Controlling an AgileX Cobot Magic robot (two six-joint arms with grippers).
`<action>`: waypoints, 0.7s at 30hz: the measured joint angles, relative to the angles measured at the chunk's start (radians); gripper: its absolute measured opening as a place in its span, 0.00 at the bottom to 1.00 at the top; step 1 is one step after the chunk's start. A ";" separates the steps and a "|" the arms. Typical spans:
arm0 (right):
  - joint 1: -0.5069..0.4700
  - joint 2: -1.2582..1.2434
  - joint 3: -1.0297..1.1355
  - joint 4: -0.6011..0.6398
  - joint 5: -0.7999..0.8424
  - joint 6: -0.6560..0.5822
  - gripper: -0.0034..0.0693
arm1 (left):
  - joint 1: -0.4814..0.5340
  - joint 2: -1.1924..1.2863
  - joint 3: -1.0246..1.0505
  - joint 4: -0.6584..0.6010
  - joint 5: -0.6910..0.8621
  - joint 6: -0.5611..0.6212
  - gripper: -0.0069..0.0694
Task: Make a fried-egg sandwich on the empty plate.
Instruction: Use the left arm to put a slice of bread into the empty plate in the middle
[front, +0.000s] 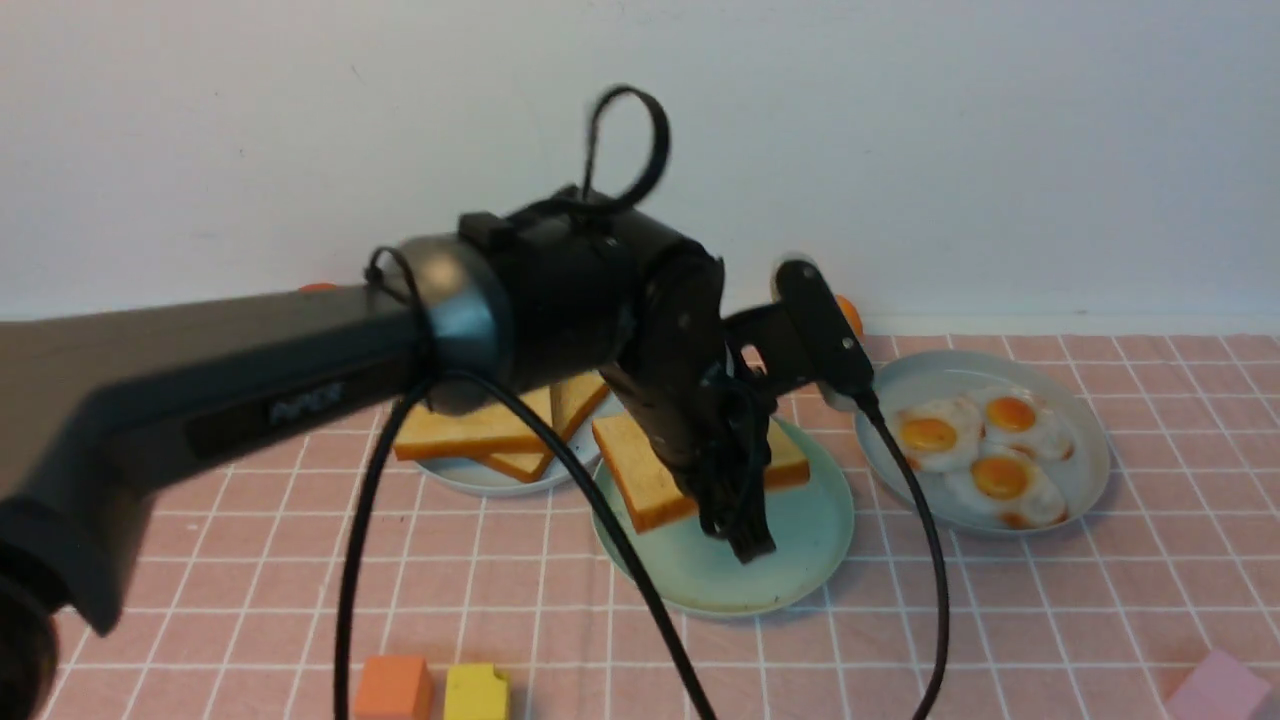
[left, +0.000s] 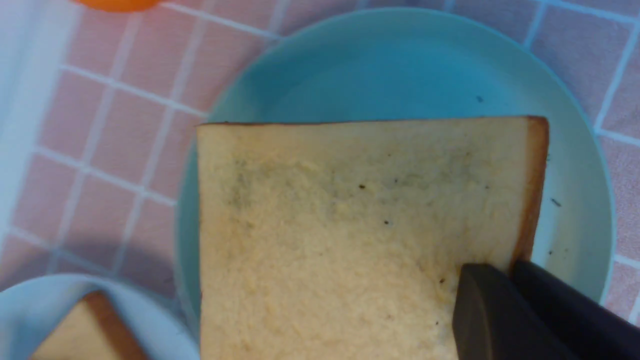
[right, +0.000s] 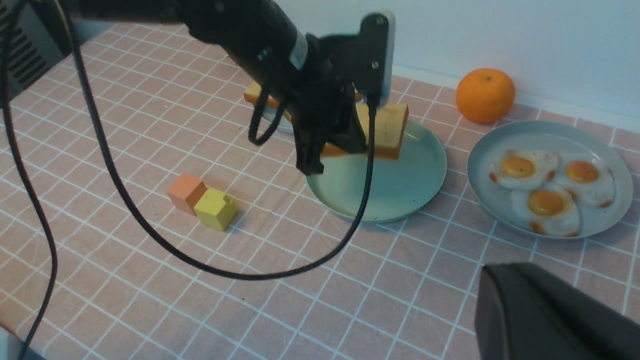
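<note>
We hold one toast slice (front: 640, 470) clamped in our left hand (front: 745, 535) over the mint-green plate (front: 810, 545), right hand (right: 550, 315) shut; a fried egg (front: 985, 450) and the second slice (front: 470, 430) remain.

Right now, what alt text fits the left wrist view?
A square toast slice fills the frame, pinched at one crust edge by the left tool, over the mint-green plate. Pink checked cloth surrounds it; a second plate peeks in.

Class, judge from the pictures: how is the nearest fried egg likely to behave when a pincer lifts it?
The egg lies thin and flat on its plate, so it is probably hard to get under. Its white looks glossy, perhaps slippery. It seems to touch the other eggs, which may shift too.
</note>
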 joint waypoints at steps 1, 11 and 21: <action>0.000 -0.003 0.000 0.000 0.002 0.000 0.07 | -0.006 0.019 0.000 0.001 -0.008 0.000 0.14; 0.000 -0.004 -0.001 0.007 0.053 0.000 0.07 | -0.007 0.077 0.000 0.008 -0.071 0.003 0.14; 0.000 -0.004 -0.001 0.008 0.053 0.000 0.07 | -0.007 0.077 0.000 0.008 -0.086 0.003 0.38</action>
